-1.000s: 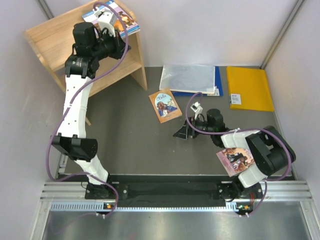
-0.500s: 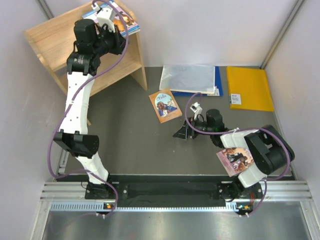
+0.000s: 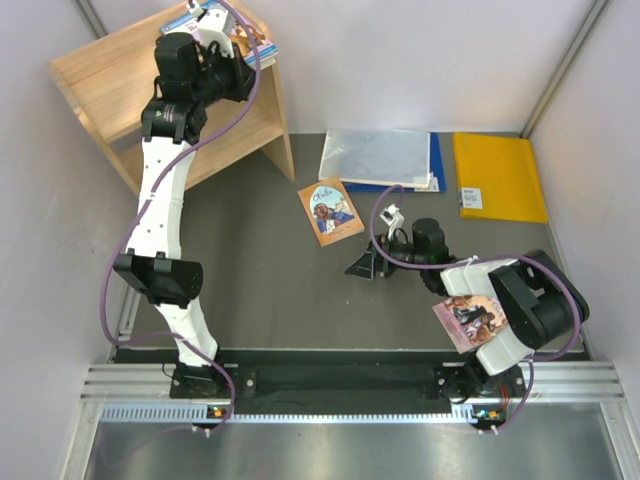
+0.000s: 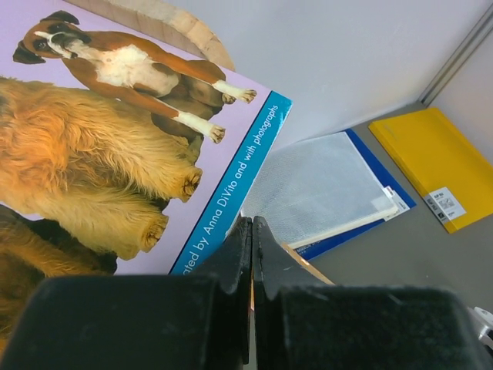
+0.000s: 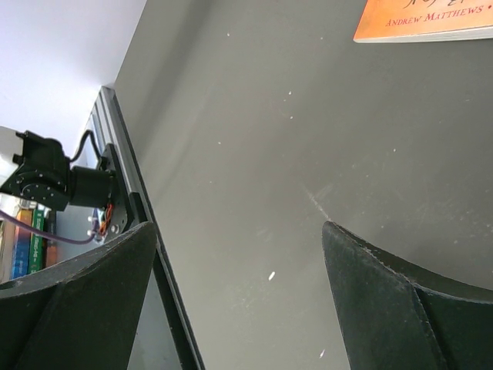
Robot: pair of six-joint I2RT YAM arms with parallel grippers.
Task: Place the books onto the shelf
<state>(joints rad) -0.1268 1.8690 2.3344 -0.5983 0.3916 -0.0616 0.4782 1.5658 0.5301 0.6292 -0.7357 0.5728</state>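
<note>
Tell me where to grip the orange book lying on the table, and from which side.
The orange book lies flat, cover up, with the folder crowding its far corner, so probably pinch its near right edge, coming from where the open right gripper hovers.

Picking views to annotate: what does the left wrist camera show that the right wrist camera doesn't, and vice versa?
Left wrist only: the dog book, folder, yellow envelope, and the shut left end effector. Right wrist only: the rail and the open right end effector. Both: the dark grey table and an edge of the orange book.
</note>
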